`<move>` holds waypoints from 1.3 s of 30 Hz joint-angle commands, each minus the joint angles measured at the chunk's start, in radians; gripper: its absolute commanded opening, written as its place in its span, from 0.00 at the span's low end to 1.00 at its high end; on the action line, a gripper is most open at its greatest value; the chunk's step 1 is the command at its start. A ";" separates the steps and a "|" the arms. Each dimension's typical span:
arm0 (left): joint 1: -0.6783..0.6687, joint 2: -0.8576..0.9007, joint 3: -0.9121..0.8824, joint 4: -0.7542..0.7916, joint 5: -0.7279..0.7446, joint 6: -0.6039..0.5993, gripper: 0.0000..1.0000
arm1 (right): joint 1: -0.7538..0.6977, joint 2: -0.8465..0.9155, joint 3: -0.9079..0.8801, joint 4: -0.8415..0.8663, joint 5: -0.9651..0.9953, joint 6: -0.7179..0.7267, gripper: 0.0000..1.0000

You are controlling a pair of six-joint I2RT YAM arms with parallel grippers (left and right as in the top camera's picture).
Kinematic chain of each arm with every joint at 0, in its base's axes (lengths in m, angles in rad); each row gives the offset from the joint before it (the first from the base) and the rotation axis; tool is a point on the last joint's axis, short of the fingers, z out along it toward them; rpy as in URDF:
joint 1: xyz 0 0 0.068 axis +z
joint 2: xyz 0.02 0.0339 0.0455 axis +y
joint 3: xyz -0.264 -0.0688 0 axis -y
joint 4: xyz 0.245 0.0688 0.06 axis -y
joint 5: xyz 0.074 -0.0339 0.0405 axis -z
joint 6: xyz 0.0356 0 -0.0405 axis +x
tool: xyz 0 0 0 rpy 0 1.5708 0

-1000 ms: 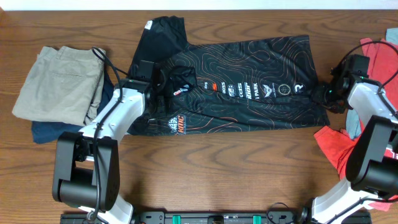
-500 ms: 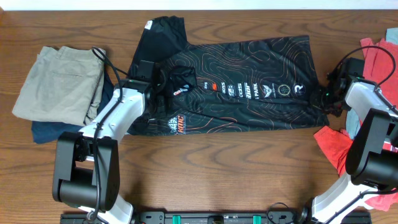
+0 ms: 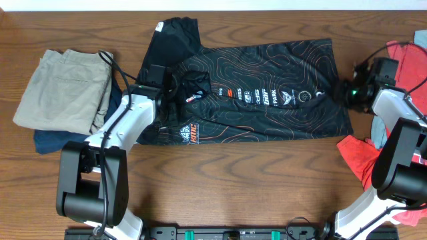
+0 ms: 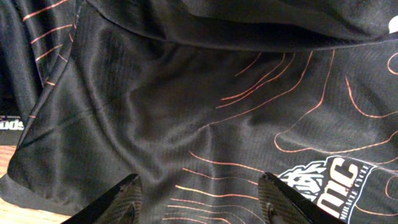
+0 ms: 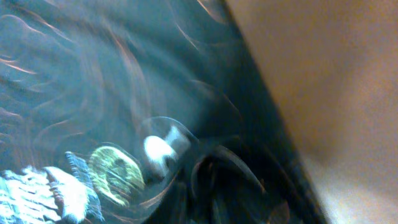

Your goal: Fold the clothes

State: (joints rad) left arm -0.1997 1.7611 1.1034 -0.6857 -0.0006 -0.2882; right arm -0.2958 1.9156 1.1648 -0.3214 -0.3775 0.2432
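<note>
The black jersey (image 3: pixel 267 73) with orange contour lines and white logos lies spread across the middle of the table, its collar bunched at the left. My left gripper (image 3: pixel 168 88) is low over the jersey by the collar. In the left wrist view its fingers (image 4: pixel 200 198) are partly open over the fabric (image 4: pixel 205 106), holding nothing. My right gripper (image 3: pixel 351 91) is at the jersey's right edge. The right wrist view is blurred; it shows jersey logos (image 5: pixel 112 165) and bare table (image 5: pixel 329 74), but the jaws cannot be made out.
Folded khaki trousers (image 3: pixel 63 90) lie on a navy garment (image 3: pixel 53 141) at the left. A red T-shirt (image 3: pixel 363 157) lies at the right edge, beside and under the right arm. Bare wood table (image 3: pixel 253 180) runs along the front.
The right gripper has moved a little toward the back of the table along the jersey's right edge. The left arm has not visibly moved, but the jersey has been drawn into a fold near the right gripper.
</note>
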 commanded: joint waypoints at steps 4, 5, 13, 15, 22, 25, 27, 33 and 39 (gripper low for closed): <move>0.005 0.012 -0.004 -0.005 -0.012 -0.002 0.61 | -0.008 -0.027 0.000 0.131 -0.101 0.127 0.33; 0.005 0.012 -0.004 -0.006 -0.011 -0.002 0.62 | -0.009 -0.027 0.000 0.128 -0.089 0.127 0.36; 0.005 0.012 -0.004 -0.004 -0.021 -0.002 0.61 | -0.057 -0.027 0.000 -0.127 0.035 0.068 0.40; 0.005 0.012 -0.004 -0.001 -0.040 -0.002 0.61 | -0.073 -0.027 0.000 -0.208 0.115 0.040 0.41; 0.005 0.015 -0.005 0.026 -0.045 -0.002 0.62 | -0.074 -0.023 -0.005 -0.324 0.232 -0.101 0.42; 0.005 0.026 -0.005 0.029 -0.045 -0.002 0.62 | -0.074 -0.023 -0.021 -0.327 0.234 -0.131 0.34; 0.005 0.035 -0.008 0.029 -0.045 -0.002 0.62 | -0.074 -0.023 -0.037 -0.327 0.245 -0.138 0.31; 0.005 0.039 -0.057 0.023 -0.045 -0.009 0.62 | -0.076 -0.023 -0.104 -0.343 0.499 -0.076 0.27; 0.019 0.039 -0.101 -0.048 -0.040 -0.099 0.63 | -0.100 -0.025 -0.105 -0.470 0.766 0.113 0.29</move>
State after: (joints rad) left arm -0.1932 1.7851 1.0245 -0.7136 -0.0299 -0.3313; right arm -0.3687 1.8618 1.1030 -0.7631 0.1555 0.2489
